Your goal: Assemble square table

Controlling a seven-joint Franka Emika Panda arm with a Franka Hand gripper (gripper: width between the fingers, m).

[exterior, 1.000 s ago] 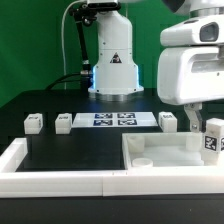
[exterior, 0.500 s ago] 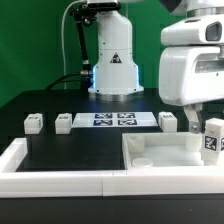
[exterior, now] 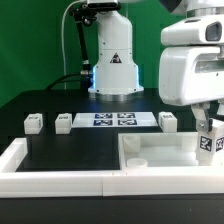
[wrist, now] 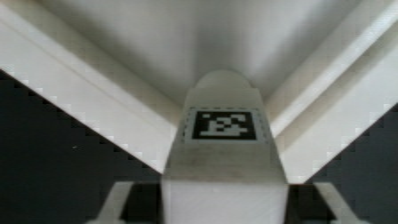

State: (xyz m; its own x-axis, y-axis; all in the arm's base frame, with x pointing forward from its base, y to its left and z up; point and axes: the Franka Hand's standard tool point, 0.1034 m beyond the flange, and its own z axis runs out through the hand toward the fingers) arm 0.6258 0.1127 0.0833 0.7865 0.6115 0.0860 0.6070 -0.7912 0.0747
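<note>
Claw [exterior: 208, 128] first: in the exterior view it hangs below the bulky white wrist housing [exterior: 190, 65] on the exterior view's right. Its jaws are drawn in on the tagged leg [exterior: 211, 141] and grip it from both sides. That leg is at the near right corner of the square slab [exterior: 150, 150]. Its long axis runs close to vertical, a little off plumb, and its tag faces the near side. Whether its lower end touches the slab cannot be told.

The slab lies flat on the black worktop [exterior: 70, 150] at the near right, tucked into the corner of the border wall [exterior: 60, 182], with its edges running parallel to the wall. Three more legs stand apart in a far row: the left leg [exterior: 33, 122], the second leg [exterior: 64, 122] near it, and the third leg [exterior: 168, 120] on the exterior view's right. The marker board [exterior: 113, 120] lies between the second and third. Behind the board rises the arm's base [exterior: 113, 60].

In the wrist view the tagged leg fills the middle, stretching lengthwise away from the camera to a rounded end, with its tag turned toward the lens. The claw's fingers [wrist: 139, 205] show near the bottom corners, one on each side, with dark strips visible between them and its flanks. Pale white surfaces fan out behind the leg — which parts they are cannot be told.
</note>
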